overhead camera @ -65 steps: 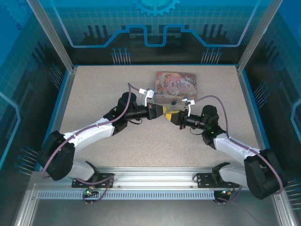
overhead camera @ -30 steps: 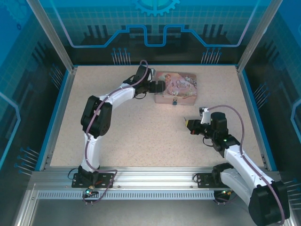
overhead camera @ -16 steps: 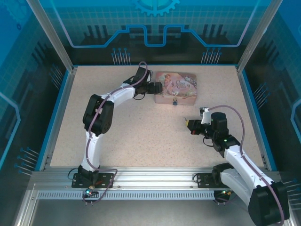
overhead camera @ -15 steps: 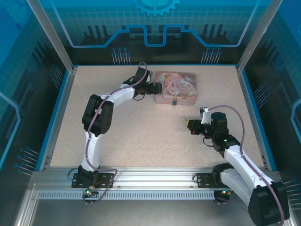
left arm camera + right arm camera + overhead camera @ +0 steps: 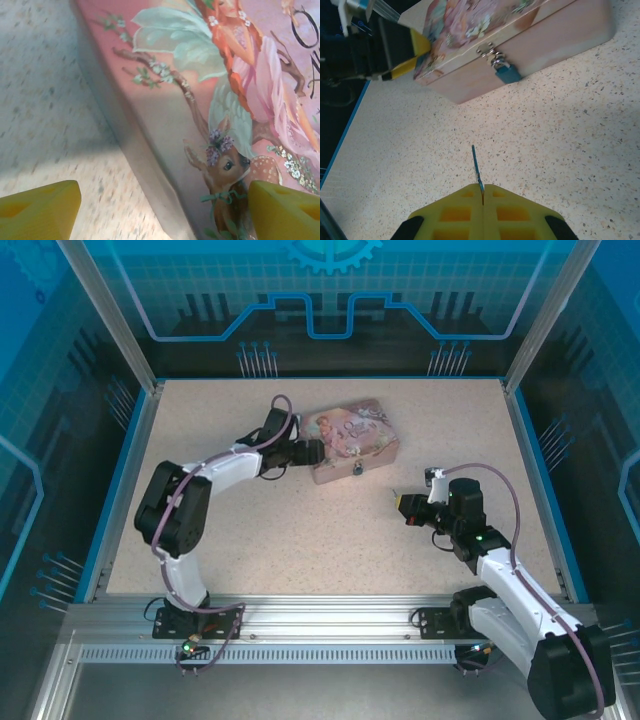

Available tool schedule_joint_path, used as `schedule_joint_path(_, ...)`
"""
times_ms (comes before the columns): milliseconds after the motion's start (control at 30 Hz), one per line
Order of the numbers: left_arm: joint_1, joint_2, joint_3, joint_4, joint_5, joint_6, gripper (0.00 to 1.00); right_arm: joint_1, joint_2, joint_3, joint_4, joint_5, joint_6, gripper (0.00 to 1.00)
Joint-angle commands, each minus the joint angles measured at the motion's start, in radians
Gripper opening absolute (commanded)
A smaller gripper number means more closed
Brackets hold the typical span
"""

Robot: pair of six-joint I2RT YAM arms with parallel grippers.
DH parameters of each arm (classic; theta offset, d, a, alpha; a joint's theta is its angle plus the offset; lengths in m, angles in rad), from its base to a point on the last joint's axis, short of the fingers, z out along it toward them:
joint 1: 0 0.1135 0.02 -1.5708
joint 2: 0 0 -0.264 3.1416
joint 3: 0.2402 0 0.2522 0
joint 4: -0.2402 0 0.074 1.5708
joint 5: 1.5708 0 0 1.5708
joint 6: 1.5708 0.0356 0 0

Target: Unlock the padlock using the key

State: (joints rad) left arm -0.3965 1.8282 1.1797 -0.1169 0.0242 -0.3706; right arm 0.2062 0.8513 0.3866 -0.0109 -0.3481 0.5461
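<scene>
**Landmark:** pink rectangular metal tin with a fairy picture on its lid [image 5: 350,435], lying askew on the speckled worktop [image 5: 250,530].

**Padlock:** the small blue-teal padlock with a thin metal shackle [image 5: 507,73] hangs from the hasp on the tin's front wall, resting against it.

**Right arm:** my right fingers [image 5: 455,215], well in front of that wall, are closed on the thin flat metal key [image 5: 477,167]. Its blade projects toward the tin.

**Left arm:** my left fingers [image 5: 40,210] stand wide apart at the tin's left end, one over the lid and one beside the wall. Nothing is clamped.

**Handling:** I judge the padlock light and free to swing on its hasp. The key looks stiff but liable to twist in so narrow a pinch, and the tin probably slides easily. I would steady the tin by its end walls and keep the key held at its bow.
</scene>
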Motion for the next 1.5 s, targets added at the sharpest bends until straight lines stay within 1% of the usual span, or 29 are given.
schedule_joint_path(0,0.008,-0.047,-0.119,-0.125,-0.056,-0.013,0.87,-0.015,0.008,-0.009,0.001,-0.013,0.011,0.00)
schedule_joint_path(167,0.019,-0.145,-0.230,-0.135,-0.091,-0.041,0.87,-0.015,0.026,-0.006,0.013,-0.017,0.011,0.00)
schedule_joint_path(267,0.051,-0.182,-0.276,-0.122,-0.092,-0.056,0.87,-0.014,0.039,-0.006,0.023,-0.020,0.014,0.00)
schedule_joint_path(333,0.083,-0.184,-0.287,-0.108,-0.072,-0.058,0.87,-0.012,0.046,-0.005,0.031,-0.022,0.014,0.00)
schedule_joint_path(600,0.205,-0.151,-0.214,-0.107,-0.052,-0.024,0.87,-0.013,0.042,-0.004,0.022,-0.022,0.009,0.00)
schedule_joint_path(800,0.201,-0.216,-0.093,-0.153,-0.045,0.059,0.92,-0.012,0.029,0.000,0.006,-0.017,-0.001,0.00)
schedule_joint_path(933,0.170,-0.243,-0.008,-0.185,-0.050,0.087,0.92,-0.012,0.038,-0.001,0.012,-0.015,-0.003,0.00)
schedule_joint_path(1067,0.087,-0.213,0.092,-0.200,-0.040,0.109,0.91,-0.012,0.048,-0.002,0.021,-0.013,-0.002,0.00)
schedule_joint_path(1133,0.041,-0.176,0.149,-0.199,-0.022,0.111,0.91,-0.012,0.051,-0.001,0.026,-0.013,0.000,0.00)
schedule_joint_path(1267,-0.042,-0.053,0.272,-0.188,0.039,0.095,0.89,-0.013,0.055,0.004,0.024,-0.011,0.002,0.00)
schedule_joint_path(1400,-0.098,0.071,0.385,-0.183,0.068,0.089,0.88,-0.011,0.051,0.017,0.001,-0.014,-0.006,0.00)
schedule_joint_path(1467,-0.112,0.124,0.434,-0.189,0.074,0.086,0.88,-0.013,0.047,0.022,-0.009,-0.018,-0.007,0.00)
